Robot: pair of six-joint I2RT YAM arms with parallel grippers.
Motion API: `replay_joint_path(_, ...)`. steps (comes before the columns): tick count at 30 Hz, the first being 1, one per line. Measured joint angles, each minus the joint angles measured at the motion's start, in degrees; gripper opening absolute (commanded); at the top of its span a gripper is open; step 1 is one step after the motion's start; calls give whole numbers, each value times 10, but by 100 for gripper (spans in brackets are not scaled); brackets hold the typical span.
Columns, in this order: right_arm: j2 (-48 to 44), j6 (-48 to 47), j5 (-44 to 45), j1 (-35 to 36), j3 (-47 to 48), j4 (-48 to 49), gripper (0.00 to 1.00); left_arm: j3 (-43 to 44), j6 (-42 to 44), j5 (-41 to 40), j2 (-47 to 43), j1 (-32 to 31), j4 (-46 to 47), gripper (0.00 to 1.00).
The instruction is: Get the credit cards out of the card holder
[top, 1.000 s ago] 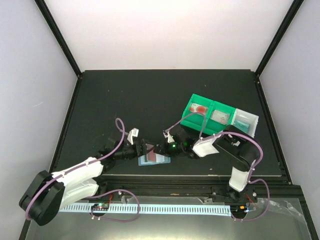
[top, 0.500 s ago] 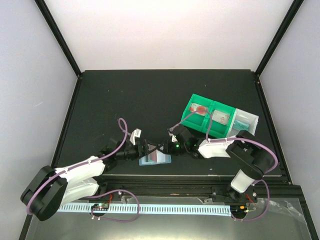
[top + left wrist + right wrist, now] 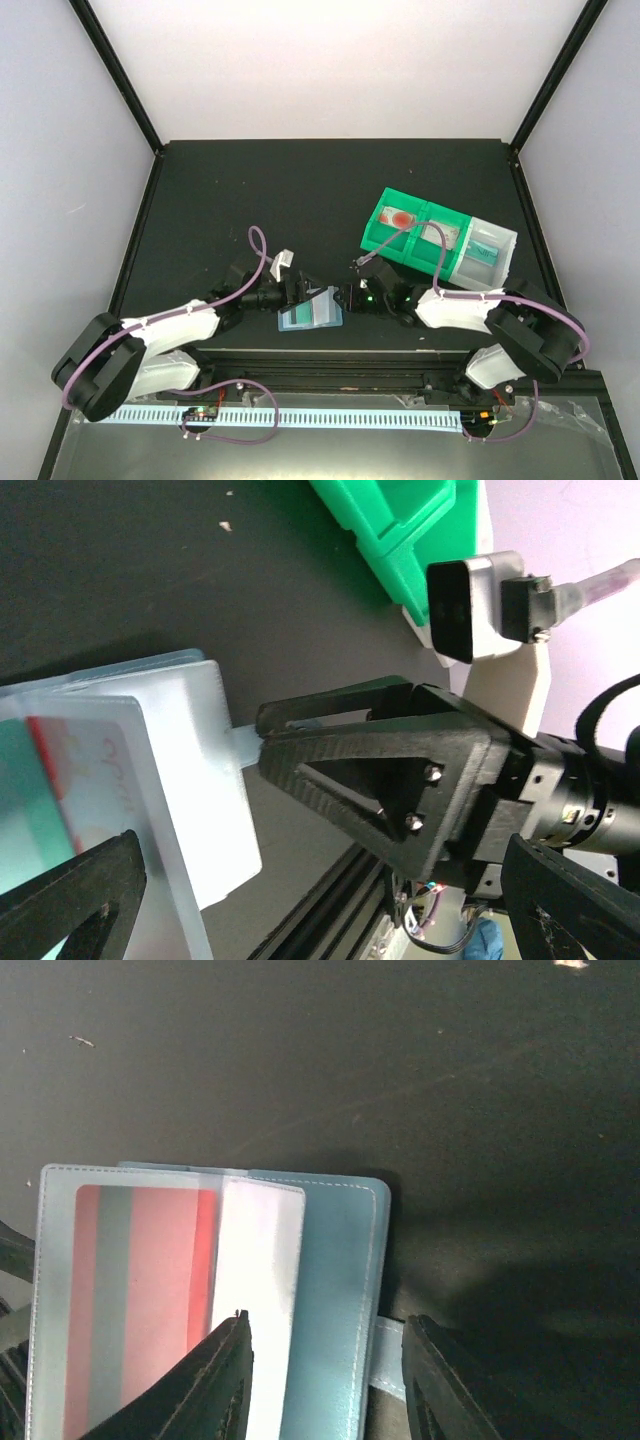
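The card holder (image 3: pixel 312 312) lay flat near the front edge of the table (image 3: pixel 300 190), between your grippers, its long axis running left to right. Your left gripper (image 3: pixel 293 291) stood wide open; your right gripper (image 3: pixel 350 297) stood half apart, gripping nothing. The red card (image 3: pixel 140 1290) (probably light, stiff, slick) lay with a long side towards the right jaws; pinching an exposed short edge looked best.

black table (image 3: pixel 330 190), pale walls (image 3: pixel 340 60)

A matte black worktop (image 3: pixel 300 190) carries a green two-compartment bin (image 3: pixel 384 240) on its right half. A clear bin (image 3: pixel 509 242) sits against the green bin's right side. A white slotted strip (image 3: pixel 350 417) runs along the near edge, below the worktop.
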Motion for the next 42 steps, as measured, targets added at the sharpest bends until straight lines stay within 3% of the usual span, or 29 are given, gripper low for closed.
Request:
replay_joint_path(21, -113, -23, 16, 0, -4, -52, 40, 25, 22, -2, 30, -7, -13, 94)
replay_joint_path(29, -60, -34, -31, 0, 19, -37, 21, 24, 48, -58, -9, -8, -68, 84)
replay_joint_path(38, 7, -30, -62, 12, 32, -11, 17, 7, 68, -106, -15, -8, -116, 75)
replay_joint_path(42, 25, -30, -62, 13, 40, -10, 15, 1, 72, -109, -7, -8, -115, 67)
